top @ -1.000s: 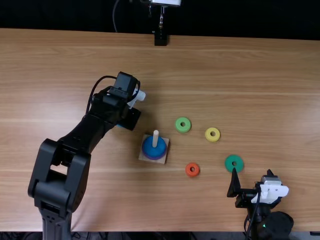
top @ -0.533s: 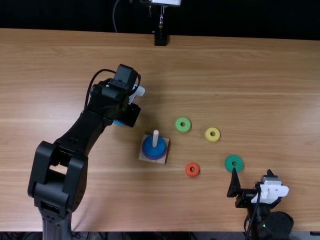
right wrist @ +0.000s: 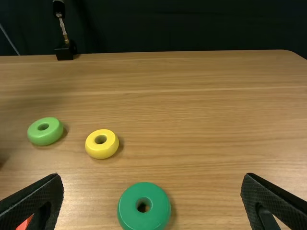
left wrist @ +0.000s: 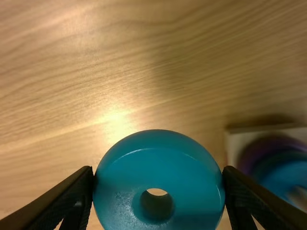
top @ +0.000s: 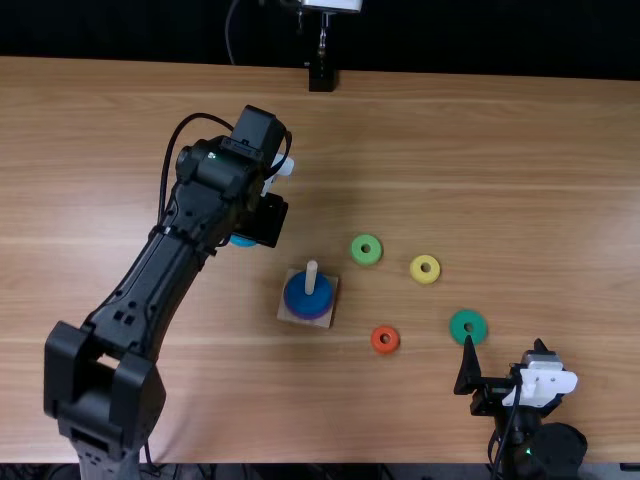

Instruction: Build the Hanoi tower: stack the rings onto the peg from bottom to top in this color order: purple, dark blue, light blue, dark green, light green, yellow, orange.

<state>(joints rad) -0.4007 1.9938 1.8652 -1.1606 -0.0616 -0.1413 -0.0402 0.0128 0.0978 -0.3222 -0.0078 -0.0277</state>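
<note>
In the top view you had a bright, evenly lit tabletop (top: 520, 180) against a nearly black backdrop (top: 480, 45), with soft, faint shadows beside the left arm (top: 178, 265). Your left wrist view caught a pale patch of glare on the wood near the light blue ring (left wrist: 158, 167), plus a thin highlight curving over it; the base (left wrist: 237, 143) and its stack (left wrist: 283, 175) were blurred. In your right wrist view, soft shadows edged the dark green (right wrist: 144, 222), yellow (right wrist: 101, 153) and light green rings (right wrist: 45, 139).

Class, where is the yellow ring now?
In the top view, the yellow ring sits right of the peg, with the light green ring just to its left.
</note>
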